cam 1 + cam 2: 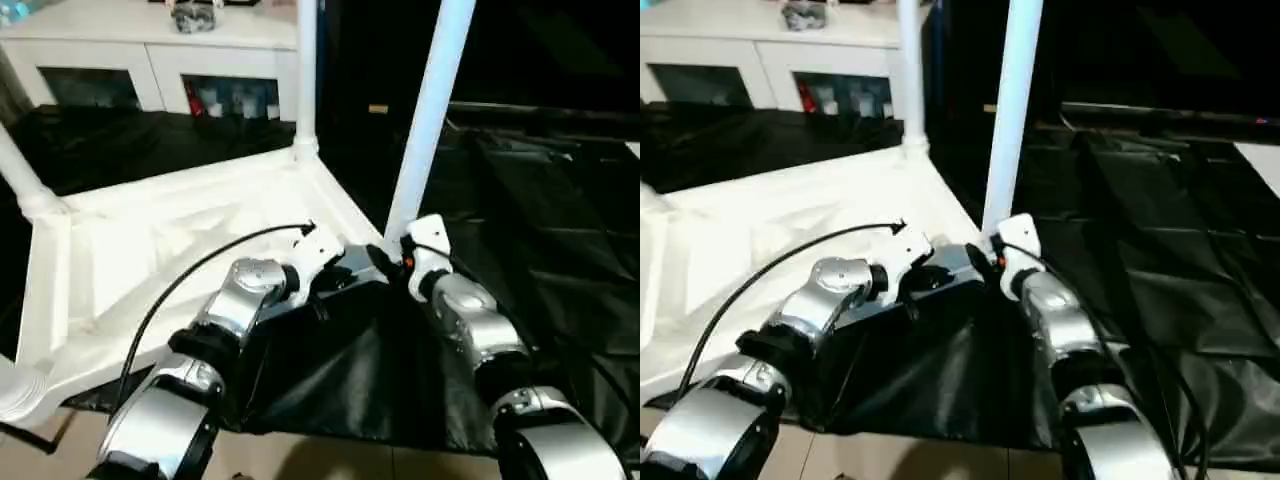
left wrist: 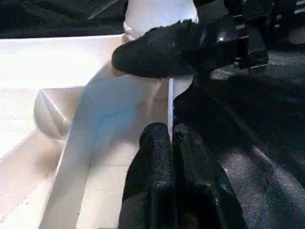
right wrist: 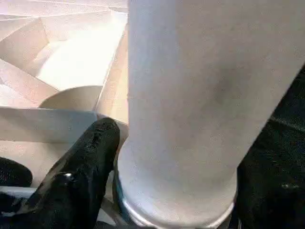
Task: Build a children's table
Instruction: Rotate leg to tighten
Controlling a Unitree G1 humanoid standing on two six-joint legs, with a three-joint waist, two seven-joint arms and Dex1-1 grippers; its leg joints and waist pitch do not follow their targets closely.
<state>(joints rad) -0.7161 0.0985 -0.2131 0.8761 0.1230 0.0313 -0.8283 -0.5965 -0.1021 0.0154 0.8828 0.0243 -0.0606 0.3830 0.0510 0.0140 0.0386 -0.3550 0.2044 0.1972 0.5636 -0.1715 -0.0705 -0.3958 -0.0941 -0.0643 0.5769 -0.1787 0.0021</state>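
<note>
So I'm looking down over both forearms at the table top (image 1: 150, 250), which is lying upside down on the black sheet (image 1: 560, 230) with its ribbed underside facing up. Four legs are showing already seated: one at the far corner (image 1: 306, 70), one at the left corner (image 1: 20, 175), one at the near-left corner, and the near-right leg (image 1: 430, 110) standing up a bit tilted in its corner socket.

My right gripper (image 3: 178, 157) is sitting wrapped around the base of that near-right leg, fingers partly open with one black finger (image 3: 81, 176) pressing beside the tube; the other side is hard to make out, so I'm guessing it's a full grip.

My left gripper (image 2: 171, 138) is hanging right next to it with its fingers pinched together, and the thin edge of the top's rim (image 2: 170, 102) is sitting right at the tips. A white cabinet (image 1: 150, 60) is standing in the background.
</note>
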